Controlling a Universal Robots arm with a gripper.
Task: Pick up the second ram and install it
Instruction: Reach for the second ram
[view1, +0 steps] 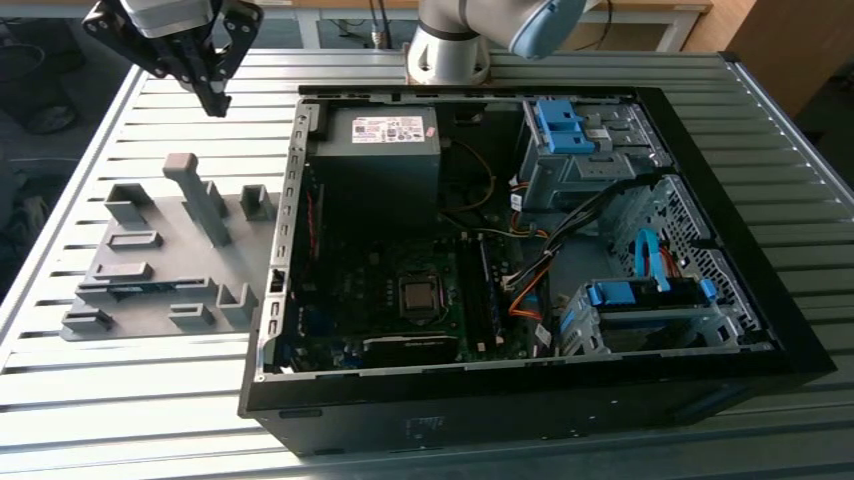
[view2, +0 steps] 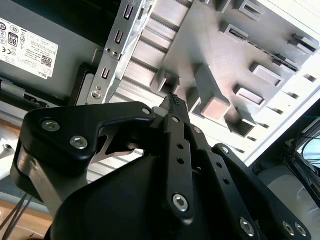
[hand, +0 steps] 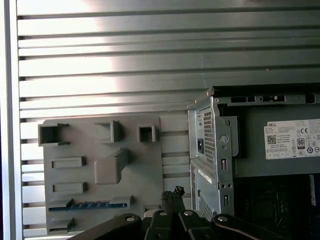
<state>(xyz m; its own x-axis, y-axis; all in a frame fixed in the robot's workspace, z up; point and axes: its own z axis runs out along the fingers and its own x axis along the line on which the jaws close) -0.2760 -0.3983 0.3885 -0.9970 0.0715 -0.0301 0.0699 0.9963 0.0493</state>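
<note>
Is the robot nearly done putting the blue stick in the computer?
Not nearly. Done: nothing that shows yet. The second ram lies in its slot on the grey holder tray, outside the computer case. In hand: the gripper hangs above the table beside the case, shut, with no stick in it. Left: both the pick-up and the install.
</note>
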